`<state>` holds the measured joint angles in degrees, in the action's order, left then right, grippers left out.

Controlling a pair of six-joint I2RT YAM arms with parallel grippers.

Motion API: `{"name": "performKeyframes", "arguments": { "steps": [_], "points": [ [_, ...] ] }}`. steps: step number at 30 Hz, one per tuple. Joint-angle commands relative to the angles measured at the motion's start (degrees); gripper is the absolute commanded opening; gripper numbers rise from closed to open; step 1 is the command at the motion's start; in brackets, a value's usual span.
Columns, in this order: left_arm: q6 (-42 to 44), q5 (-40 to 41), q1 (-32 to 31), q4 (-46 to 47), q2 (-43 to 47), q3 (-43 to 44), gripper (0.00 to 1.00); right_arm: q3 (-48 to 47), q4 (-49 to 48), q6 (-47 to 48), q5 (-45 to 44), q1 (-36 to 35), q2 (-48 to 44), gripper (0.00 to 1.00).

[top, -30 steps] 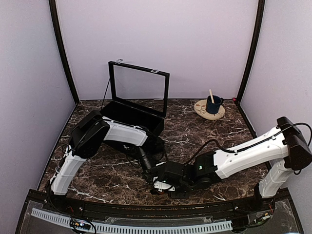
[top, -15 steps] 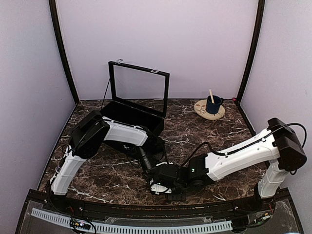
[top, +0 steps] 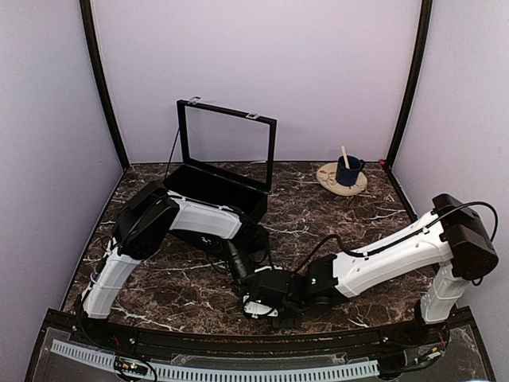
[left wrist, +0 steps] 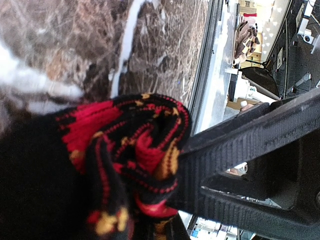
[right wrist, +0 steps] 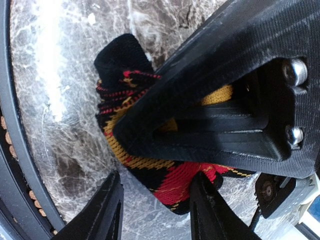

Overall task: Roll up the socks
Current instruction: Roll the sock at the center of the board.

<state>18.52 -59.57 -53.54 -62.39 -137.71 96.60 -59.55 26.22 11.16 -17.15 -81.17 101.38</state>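
The socks point(left wrist: 135, 150) are a rolled bundle, black with red and yellow-orange diamonds, lying on the marble table near its front edge. My left gripper point(top: 243, 280) is shut on the socks; in the right wrist view its black fingers point(right wrist: 200, 110) clamp across the roll point(right wrist: 175, 180). My right gripper point(right wrist: 155, 179) is open and straddles the roll's lower edge. Its right fingertip touches the red part, and its left fingertip stands clear on bare marble. In the top view both grippers meet low centre and hide the socks.
An open black box point(top: 215, 187) with its lid upright stands at the back left. A blue mug point(top: 347, 170) holding a stick sits on a wooden coaster point(top: 340, 183) at the back right. The table's front rail point(top: 238, 344) runs just beside the grippers.
My right arm has slid a little to the left and toward the front edge, bringing its gripper in against the roll. The left arm has held still.
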Motion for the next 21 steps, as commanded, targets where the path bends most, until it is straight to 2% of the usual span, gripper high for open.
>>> {"name": "performKeyframes", "arguments": {
  "steps": [1, 9, 15, 19, 21],
  "points": [
    [1.03, 12.77, -1.74, 0.44, -3.53, -2.82, 0.0, 2.01, -3.91, 0.93, -0.7, 0.86, 1.65, 0.42],
    [1.07, 14.65, -1.74, 0.07, -3.11, -2.7, 0.0, 4.34, -3.57, -0.5, 0.09, 1.51, 2.46, 0.34],
    [-0.36, 16.16, -1.04, 1.74, -1.53, -3.42, 0.0, 4.65, -0.37, -3.25, 3.53, 1.8, 3.4, 0.1],
    [-2.68, 16.72, -0.07, 4.21, 0.46, -5.23, 0.0, 5.03, 1.31, -5.15, 5.19, 1.74, 2.76, 0.0],
    [-4.32, 18.94, 0.6, 6.3, 1.89, -6.64, 0.01, 4.74, 2.05, -5.71, 5.75, 1.77, 2.58, 0.0]
  ]
}}
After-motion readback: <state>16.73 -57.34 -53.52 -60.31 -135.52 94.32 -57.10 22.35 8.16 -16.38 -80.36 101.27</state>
